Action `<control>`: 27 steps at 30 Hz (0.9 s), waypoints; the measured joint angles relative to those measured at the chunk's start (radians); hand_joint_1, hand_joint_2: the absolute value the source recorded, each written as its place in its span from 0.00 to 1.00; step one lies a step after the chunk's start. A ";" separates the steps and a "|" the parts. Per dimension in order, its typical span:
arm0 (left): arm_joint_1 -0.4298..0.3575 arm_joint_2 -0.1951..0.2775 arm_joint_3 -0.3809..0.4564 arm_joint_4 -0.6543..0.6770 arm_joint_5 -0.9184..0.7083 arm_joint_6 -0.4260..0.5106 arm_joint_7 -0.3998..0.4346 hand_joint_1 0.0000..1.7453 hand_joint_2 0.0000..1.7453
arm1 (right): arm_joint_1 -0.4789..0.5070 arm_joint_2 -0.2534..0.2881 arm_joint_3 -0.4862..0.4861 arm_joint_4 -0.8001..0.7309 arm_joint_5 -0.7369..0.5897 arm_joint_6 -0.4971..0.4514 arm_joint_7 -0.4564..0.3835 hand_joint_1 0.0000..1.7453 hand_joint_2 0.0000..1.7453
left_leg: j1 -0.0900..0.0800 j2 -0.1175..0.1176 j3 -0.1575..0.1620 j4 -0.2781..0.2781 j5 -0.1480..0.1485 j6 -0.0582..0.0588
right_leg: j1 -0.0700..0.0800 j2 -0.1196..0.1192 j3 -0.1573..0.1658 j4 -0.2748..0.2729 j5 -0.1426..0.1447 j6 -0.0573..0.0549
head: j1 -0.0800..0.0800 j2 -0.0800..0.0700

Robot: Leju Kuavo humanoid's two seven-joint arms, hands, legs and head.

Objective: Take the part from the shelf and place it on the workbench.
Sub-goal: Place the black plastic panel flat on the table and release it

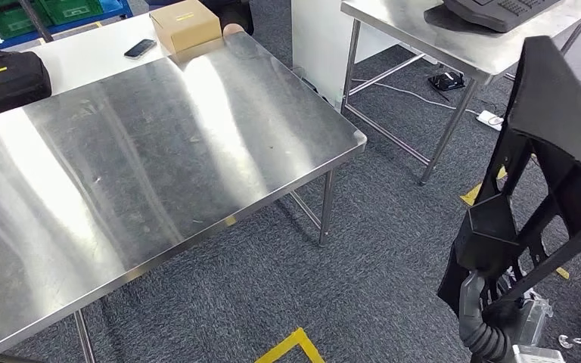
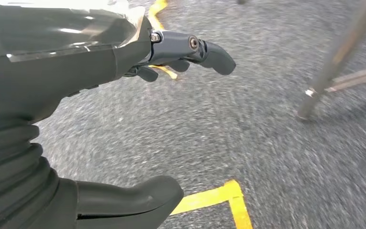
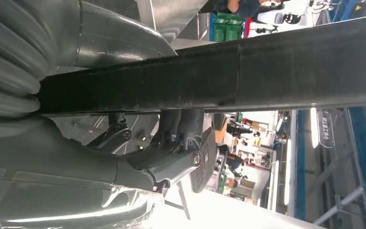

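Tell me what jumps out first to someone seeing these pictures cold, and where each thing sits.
The big black plastic part stands out first, held up by the right hand at the right of the head view, over the carpet and not yet above the steel workbench. That shiny bench takes up the left and middle, with a cardboard box and a phone just past its far edge. The left hand hangs over grey carpet with nothing in it.

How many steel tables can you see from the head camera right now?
2. The near table fills the left and centre, nothing on its steel top. The far table is at top right, carrying a dark object. Others may lie outside the frame.
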 joint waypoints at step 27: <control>0.031 -0.049 -0.019 0.166 -0.361 0.079 0.404 0.00 1.00 | -0.435 0.063 0.239 0.424 -0.103 0.320 -0.005 1.00 1.00 | -0.004 -0.080 0.009 -0.056 0.054 0.024 | 0.007 0.062 -0.004 -0.001 -0.006 0.028 | 0.007 0.000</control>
